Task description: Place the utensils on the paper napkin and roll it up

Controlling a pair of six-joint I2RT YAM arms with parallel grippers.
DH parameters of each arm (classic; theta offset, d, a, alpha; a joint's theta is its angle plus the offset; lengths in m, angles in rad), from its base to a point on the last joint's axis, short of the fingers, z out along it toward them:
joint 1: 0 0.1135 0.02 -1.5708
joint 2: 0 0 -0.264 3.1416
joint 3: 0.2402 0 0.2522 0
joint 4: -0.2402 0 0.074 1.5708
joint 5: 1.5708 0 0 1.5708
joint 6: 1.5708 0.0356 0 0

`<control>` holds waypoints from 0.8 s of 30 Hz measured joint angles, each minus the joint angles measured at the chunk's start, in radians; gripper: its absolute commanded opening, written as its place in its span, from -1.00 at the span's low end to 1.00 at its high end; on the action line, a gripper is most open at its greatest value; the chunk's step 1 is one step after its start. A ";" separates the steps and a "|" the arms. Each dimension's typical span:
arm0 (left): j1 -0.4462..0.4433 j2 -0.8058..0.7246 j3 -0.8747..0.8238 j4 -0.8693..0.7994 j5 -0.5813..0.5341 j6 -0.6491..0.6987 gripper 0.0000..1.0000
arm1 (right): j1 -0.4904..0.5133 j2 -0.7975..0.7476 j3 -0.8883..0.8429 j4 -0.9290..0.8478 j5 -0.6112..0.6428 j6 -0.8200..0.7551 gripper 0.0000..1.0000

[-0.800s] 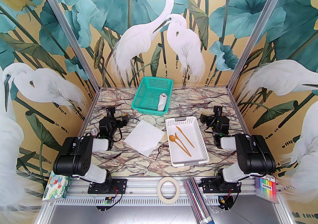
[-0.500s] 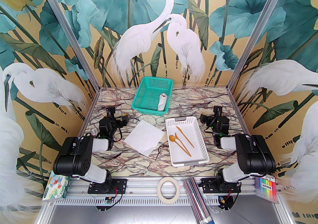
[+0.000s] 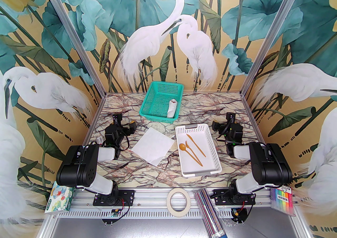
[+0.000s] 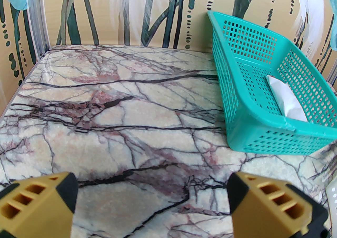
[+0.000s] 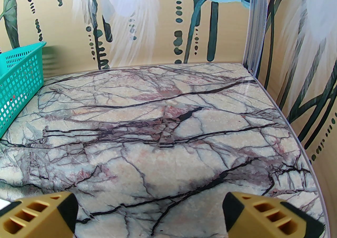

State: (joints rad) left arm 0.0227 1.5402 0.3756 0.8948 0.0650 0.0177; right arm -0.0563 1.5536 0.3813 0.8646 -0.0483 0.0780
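Wide open at left gripper point(image 4: 152, 200) and right gripper point(image 5: 150, 210), holding nothing, both cut off at frame bottom. In white tray point(image 3: 213, 152): utensils point(image 3: 192, 150), overlapping, tines too small to make out. Left of tray, flat on table point(image 3: 126, 171): paper napkin point(image 3: 152, 146).

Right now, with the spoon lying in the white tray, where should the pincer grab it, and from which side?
Take the spoon by the handle near its bowl, straight down from above, right pincer open across it. It lies flat, the tray walls block any sideways approach, and the fork crowds its tail end, so the handle near the bowl looks freest.
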 measured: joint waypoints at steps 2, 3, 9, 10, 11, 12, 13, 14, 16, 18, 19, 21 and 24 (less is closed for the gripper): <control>0.000 0.000 -0.008 0.031 0.000 0.000 0.99 | 0.000 -0.006 0.000 -0.010 0.015 0.002 0.98; 0.000 -0.003 -0.019 0.050 0.000 0.000 0.99 | 0.000 -0.018 0.000 -0.027 0.023 0.004 0.98; 0.000 -0.185 -0.084 0.000 -0.011 -0.007 0.99 | -0.001 -0.211 0.096 -0.304 0.056 0.012 0.98; 0.000 -0.235 -0.074 -0.036 -0.011 -0.012 0.99 | -0.003 -0.245 0.125 -0.359 0.056 0.016 0.98; 0.000 -0.281 -0.057 -0.074 -0.011 -0.023 0.99 | -0.003 -0.281 0.159 -0.421 0.056 0.024 0.98; 0.000 -0.314 -0.039 -0.105 -0.010 -0.032 0.99 | -0.003 -0.309 0.189 -0.476 0.055 0.030 0.98; 0.000 -0.346 -0.013 -0.142 -0.007 -0.045 0.99 | -0.003 -0.336 0.220 -0.533 0.055 0.035 0.98; 0.000 -0.374 0.020 -0.197 -0.001 -0.064 0.99 | -0.003 -0.362 0.258 -0.606 0.051 0.043 0.98; 0.000 -0.402 0.094 -0.300 0.017 -0.109 0.99 | -0.005 -0.395 0.327 -0.739 0.043 0.061 0.98; 0.000 -0.403 0.175 -0.404 0.039 -0.153 0.99 | -0.005 -0.416 0.398 -0.873 0.027 0.081 0.98; 0.001 -0.395 0.224 -0.468 0.057 -0.179 0.99 | -0.005 -0.422 0.428 -0.933 0.017 0.090 0.99; 0.003 -0.365 0.313 -0.577 0.094 -0.217 0.99 | -0.005 -0.430 0.480 -1.046 -0.010 0.108 0.98; 0.004 -0.284 0.443 -0.734 0.148 -0.261 0.99 | -0.005 -0.435 0.526 -1.193 -0.059 0.132 0.98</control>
State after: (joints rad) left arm 0.0265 1.2560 0.8185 0.1604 0.2131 -0.2432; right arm -0.0612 1.1187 0.9077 -0.3283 -0.1074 0.2096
